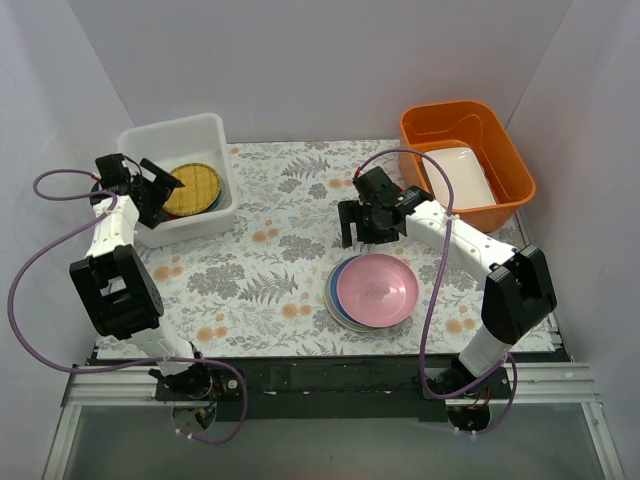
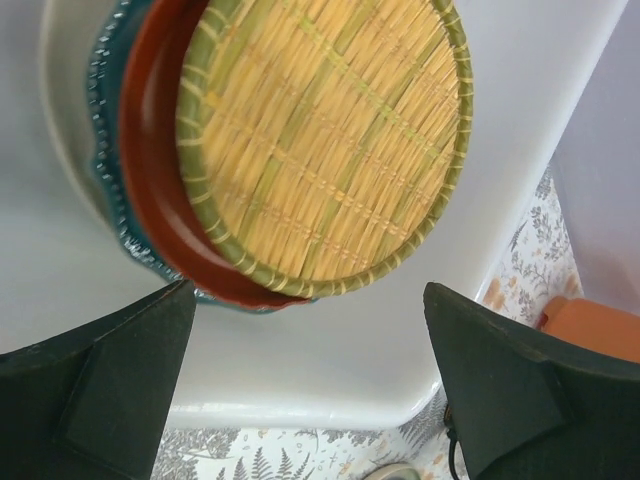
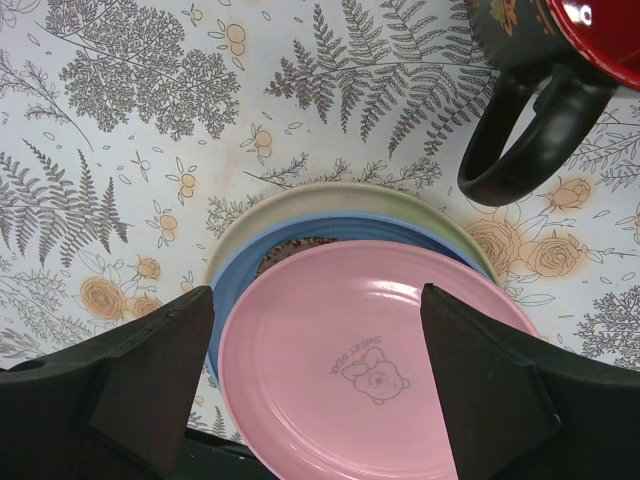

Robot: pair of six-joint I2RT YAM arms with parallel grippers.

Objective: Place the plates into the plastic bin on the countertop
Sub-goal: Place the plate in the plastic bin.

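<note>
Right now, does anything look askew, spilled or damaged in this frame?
Nothing looks broken or spilled. Both stacks are staggered: on the countertop the pink plate sits off-centre on the blue plate, and in the plastic bin the straw plate sits shifted to one side of the red plate beneath it.

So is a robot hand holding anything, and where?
Nothing. Left gripper hangs open over the straw plate in the plastic bin; right gripper hangs open above the pink plate.

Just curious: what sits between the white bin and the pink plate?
Nothing; the top view shows only bare flowered cloth between the white bin and the pink plate.
</note>
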